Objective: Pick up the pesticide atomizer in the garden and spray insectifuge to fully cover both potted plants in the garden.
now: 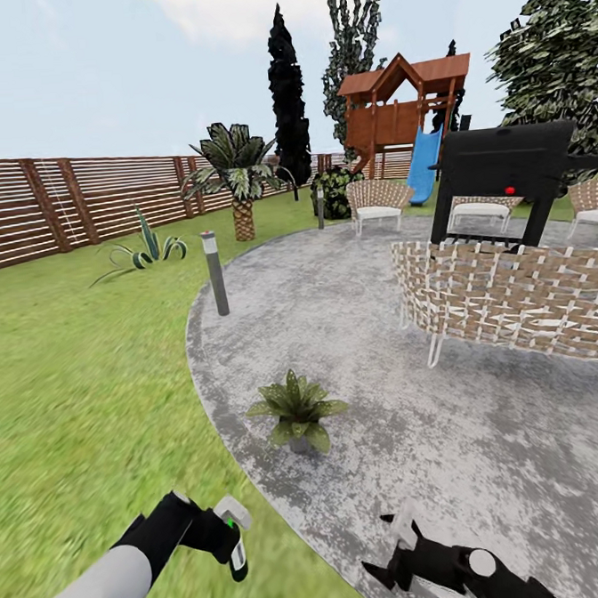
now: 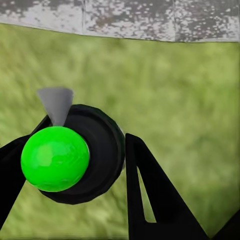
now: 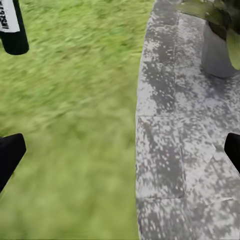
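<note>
My left gripper (image 1: 234, 543) has its fingers clenched on the slender green-and-white pesticide atomizer (image 1: 235, 537); pickup looks done. My right gripper (image 1: 407, 541) hangs released. No spray shows on the speckled-leaf potted plant in its grey pot (image 1: 297, 412), so I judge spraying remains.

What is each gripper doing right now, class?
Left gripper: closed on the sprayer.
Right gripper: open, holding nothing.
</note>
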